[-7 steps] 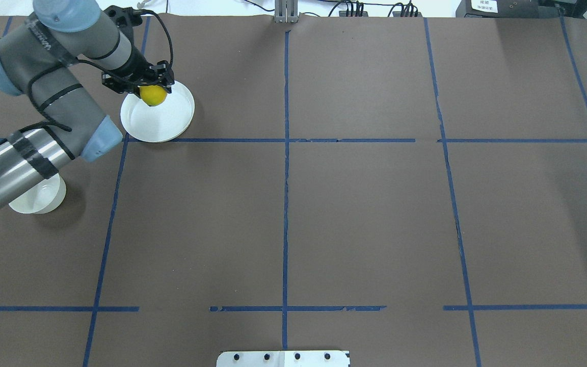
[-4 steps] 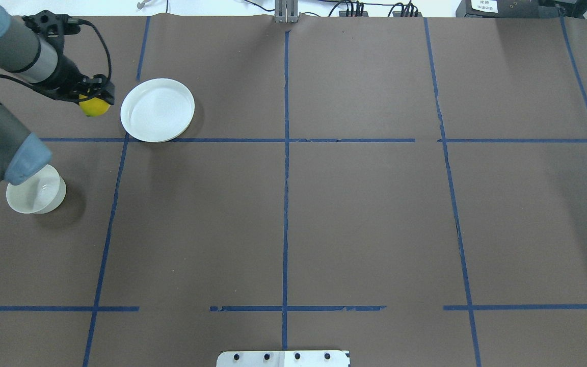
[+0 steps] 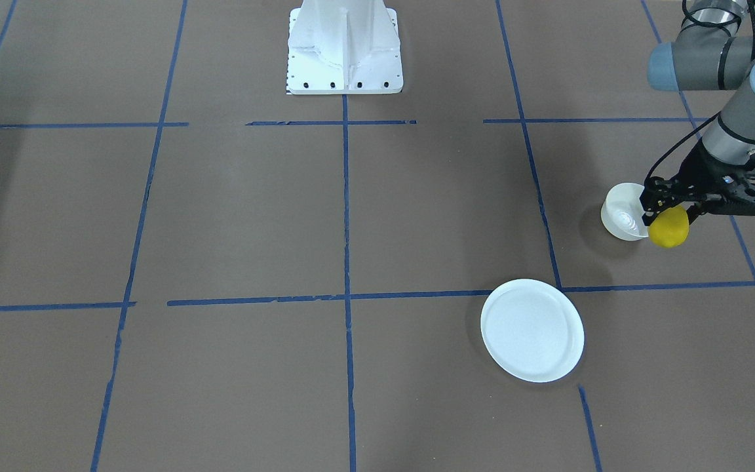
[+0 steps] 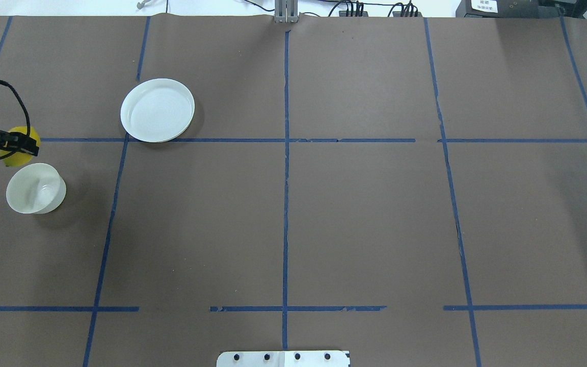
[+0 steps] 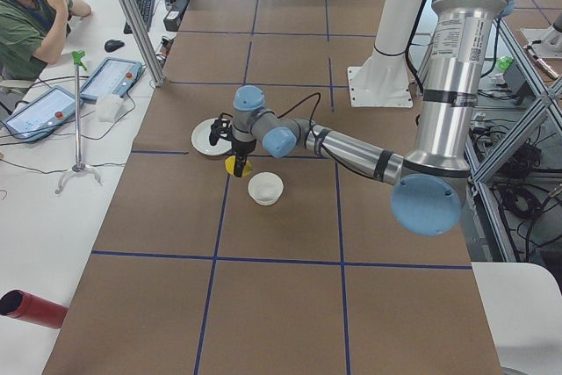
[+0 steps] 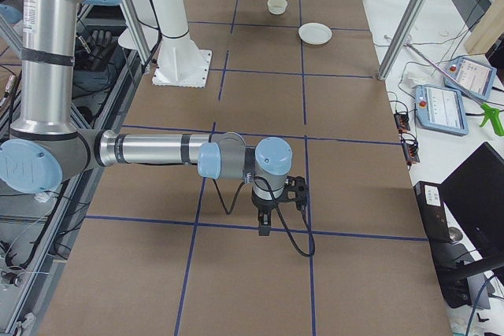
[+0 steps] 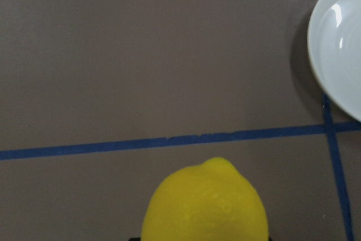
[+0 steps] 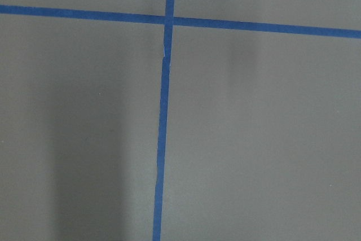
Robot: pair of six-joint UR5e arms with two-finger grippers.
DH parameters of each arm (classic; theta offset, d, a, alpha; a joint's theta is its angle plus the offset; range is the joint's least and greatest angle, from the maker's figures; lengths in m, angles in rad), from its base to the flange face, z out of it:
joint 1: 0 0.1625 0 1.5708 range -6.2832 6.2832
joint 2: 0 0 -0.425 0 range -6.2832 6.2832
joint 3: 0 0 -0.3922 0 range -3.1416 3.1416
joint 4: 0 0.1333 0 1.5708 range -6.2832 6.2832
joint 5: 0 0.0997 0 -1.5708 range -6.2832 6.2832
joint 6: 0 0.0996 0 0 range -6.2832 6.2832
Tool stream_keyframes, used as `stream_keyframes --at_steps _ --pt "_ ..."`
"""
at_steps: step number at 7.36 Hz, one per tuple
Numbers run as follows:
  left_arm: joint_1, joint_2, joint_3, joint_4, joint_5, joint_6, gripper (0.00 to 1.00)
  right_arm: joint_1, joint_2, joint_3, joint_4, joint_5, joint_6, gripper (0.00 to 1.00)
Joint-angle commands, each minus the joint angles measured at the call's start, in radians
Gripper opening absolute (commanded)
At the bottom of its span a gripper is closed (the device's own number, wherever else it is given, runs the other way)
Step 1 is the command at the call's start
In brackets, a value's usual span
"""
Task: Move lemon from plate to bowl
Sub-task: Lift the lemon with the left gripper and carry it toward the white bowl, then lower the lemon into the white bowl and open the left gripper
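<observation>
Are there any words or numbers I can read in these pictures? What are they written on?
No text here is clear enough to read.
White label on the dark box at the table's far edge: it has print, but it is too small to read.
Sticker on the near arm's silver tube: blurred.
Yellow lemon, flat white plate, small white bowl: no writing visible.

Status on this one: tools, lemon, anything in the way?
Left tool shut on lemon, aloft beside bowl, not over it. Right tool: state unclear, far off. Nothing seen between lemon and bowl.
</observation>
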Motion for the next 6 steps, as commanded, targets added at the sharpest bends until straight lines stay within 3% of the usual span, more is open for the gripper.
stream_keyframes --at_steps 1,3,5,6 --pt "0.025 0.064 0.010 -0.164 0.001 -0.131 0.14 0.000 0.000 0.000 0.000 0.000 0.000 1.00" --pt "0.106 0.064 0.038 -0.185 0.006 -0.201 0.14 0.000 0.000 0.000 0.000 0.000 0.000 1.00" --pt "0.112 0.064 0.036 -0.185 0.001 -0.198 0.18 0.000 0.000 0.000 0.000 0.000 0.000 1.00" --pt "0.112 0.064 0.038 -0.183 0.000 -0.195 0.31 0.000 0.000 0.000 0.000 0.000 0.000 1.00"
